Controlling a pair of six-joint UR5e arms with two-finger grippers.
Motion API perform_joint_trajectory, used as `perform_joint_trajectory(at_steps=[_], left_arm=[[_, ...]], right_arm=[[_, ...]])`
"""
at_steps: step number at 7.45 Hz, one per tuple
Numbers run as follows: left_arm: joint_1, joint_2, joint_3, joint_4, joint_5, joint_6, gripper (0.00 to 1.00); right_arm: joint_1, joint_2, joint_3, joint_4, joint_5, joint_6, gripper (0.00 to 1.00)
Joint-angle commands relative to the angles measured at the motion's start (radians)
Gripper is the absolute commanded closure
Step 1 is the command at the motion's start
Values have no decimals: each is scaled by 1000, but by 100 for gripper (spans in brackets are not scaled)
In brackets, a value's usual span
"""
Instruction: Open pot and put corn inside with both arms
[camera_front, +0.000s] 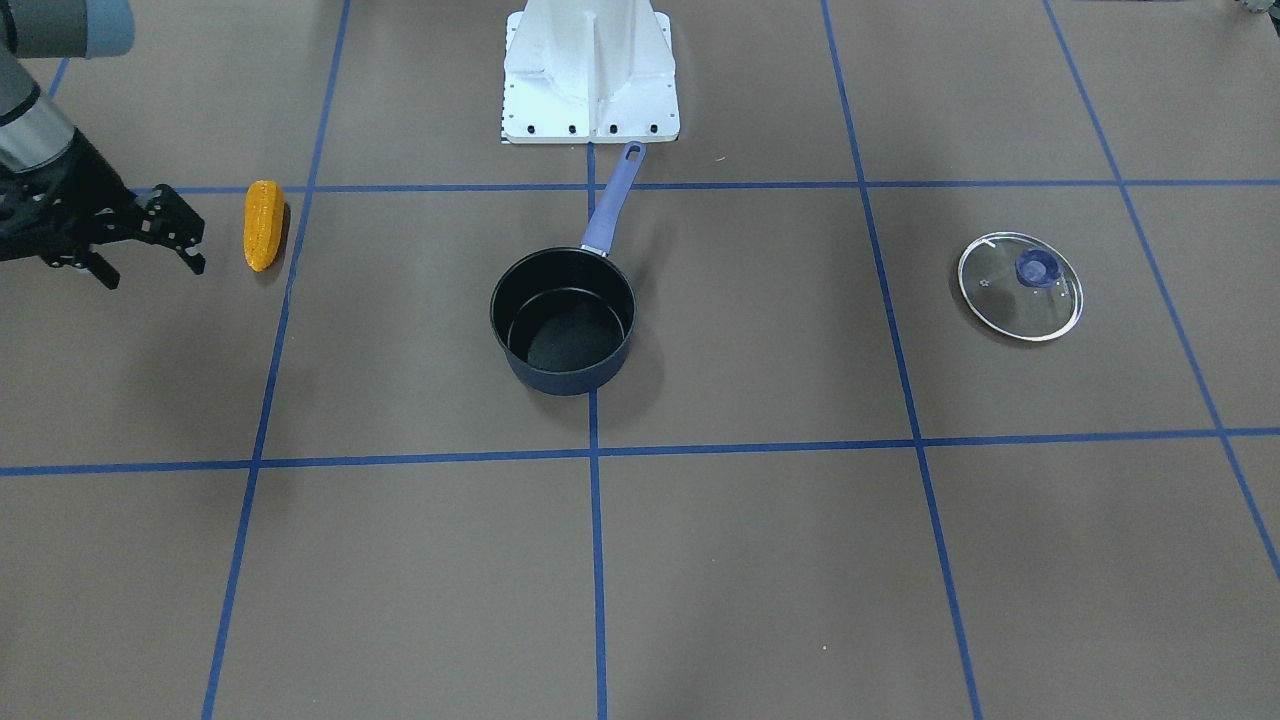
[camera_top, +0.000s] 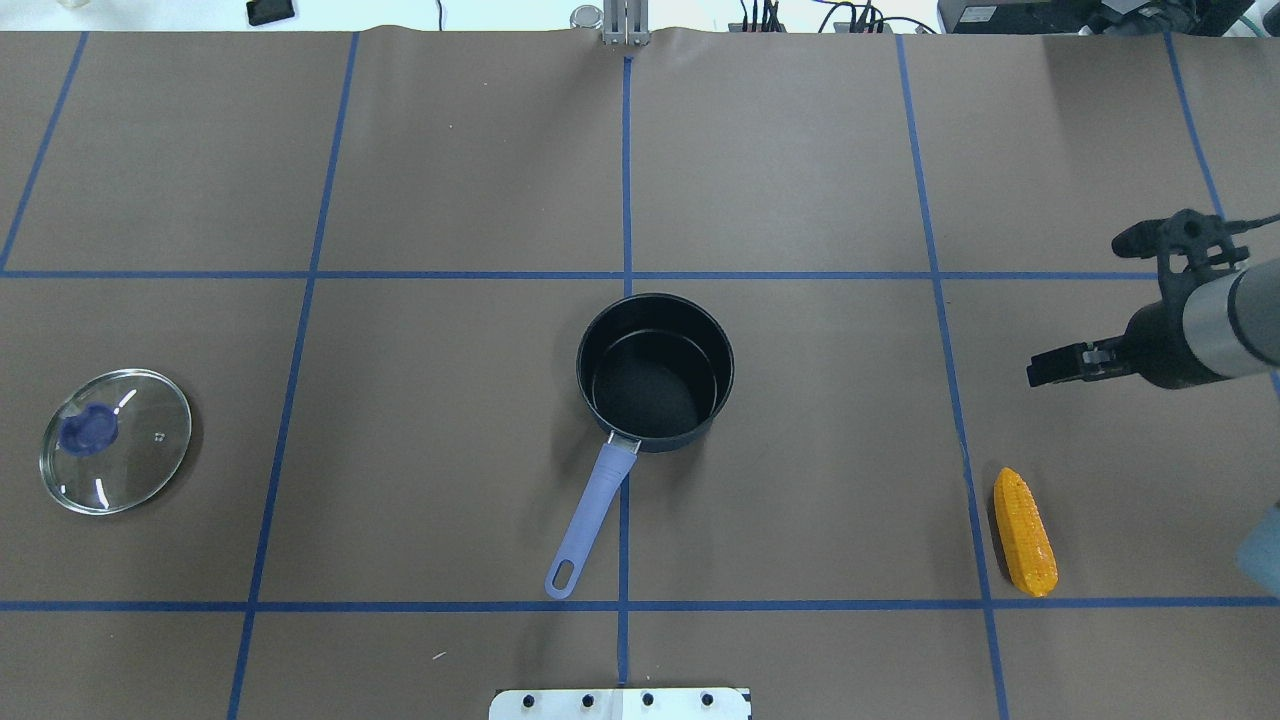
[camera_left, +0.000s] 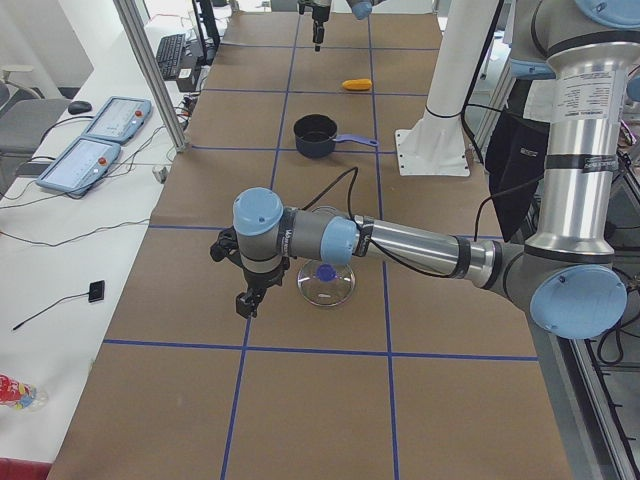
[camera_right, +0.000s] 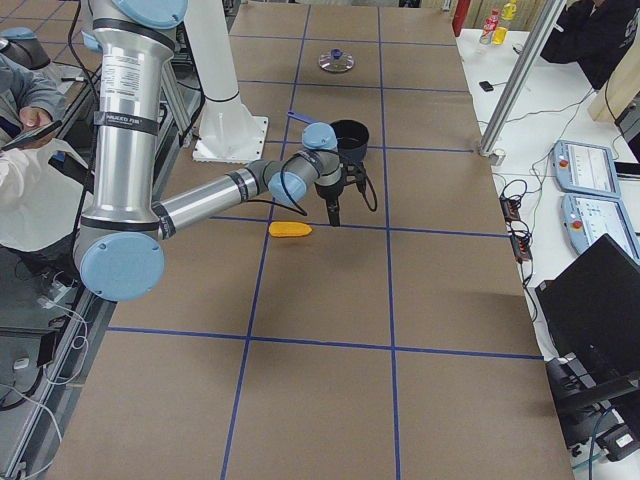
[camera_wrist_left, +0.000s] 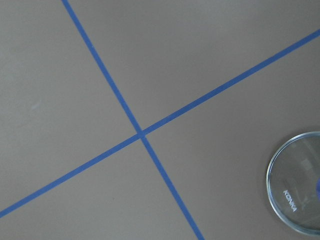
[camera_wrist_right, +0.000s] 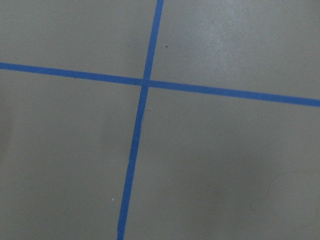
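The pot (camera_front: 563, 320) stands open in the middle of the table, its purple handle (camera_top: 592, 515) pointing toward the robot's base. The glass lid (camera_top: 115, 440) lies flat on the robot's left side. The corn (camera_top: 1025, 532) lies on the robot's right side, near a tape line. My right gripper (camera_front: 152, 270) hangs above the table beside the corn, not touching it, with its jaws apart and empty. My left gripper (camera_left: 248, 300) shows only in the exterior left view, beside the lid (camera_left: 325, 283); it is open.
The white base mount (camera_front: 590, 75) stands just behind the pot's handle. Blue tape lines divide the brown table into squares. Control pendants (camera_left: 100, 130) lie on a side bench. A seated person (camera_right: 20, 110) is near the robot's base.
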Motion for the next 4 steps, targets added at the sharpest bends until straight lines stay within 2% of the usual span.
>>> perform_joint_trajectory(at_steps=[1,2,3,4], left_arm=[[-5,-2,17,5,-5,-4,1],[-5,0,19,3,-5,-2,1],[-6,1,12,3,-5,-2,1],[-5,0,12,3,-5,-2,1]], right_arm=[[-195,-147,33,185,-170,173,0],[-264,-170,33,194,-227,236,1],[-384,-180,32,193,-360,340,1],[-437,-186,30,193,-400,373,1]])
